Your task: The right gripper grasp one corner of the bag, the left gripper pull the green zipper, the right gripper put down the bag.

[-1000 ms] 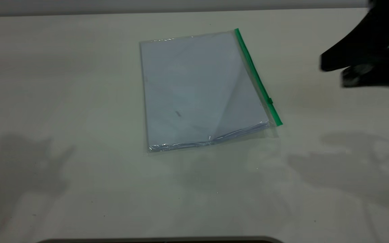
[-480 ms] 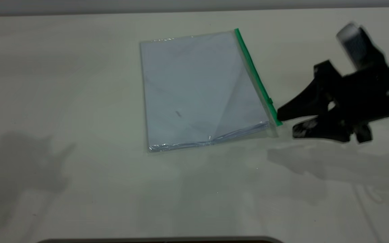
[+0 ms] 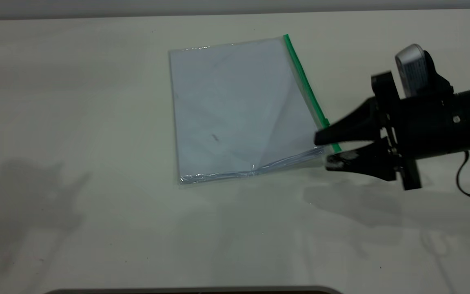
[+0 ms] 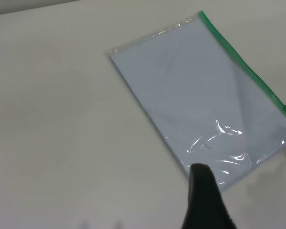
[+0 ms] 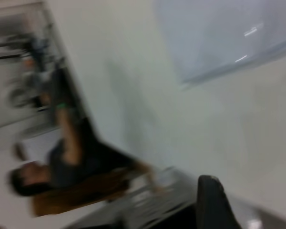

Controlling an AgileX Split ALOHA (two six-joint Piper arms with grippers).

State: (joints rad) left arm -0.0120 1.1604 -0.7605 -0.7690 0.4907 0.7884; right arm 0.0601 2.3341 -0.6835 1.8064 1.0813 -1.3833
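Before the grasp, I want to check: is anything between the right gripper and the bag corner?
Nothing visible. The right gripper is open, still above the corner of the bag where the zipper ends.

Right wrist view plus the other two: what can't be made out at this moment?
- Near corner of the clear plastic bag where the green zipper strip ends: exterior view, covered by the open black right gripper.
- Right wrist view: motion-blurred; only a bag edge and a seated person read.
- Left gripper: left wrist view shows one black fingertip, cut off by the frame edge.
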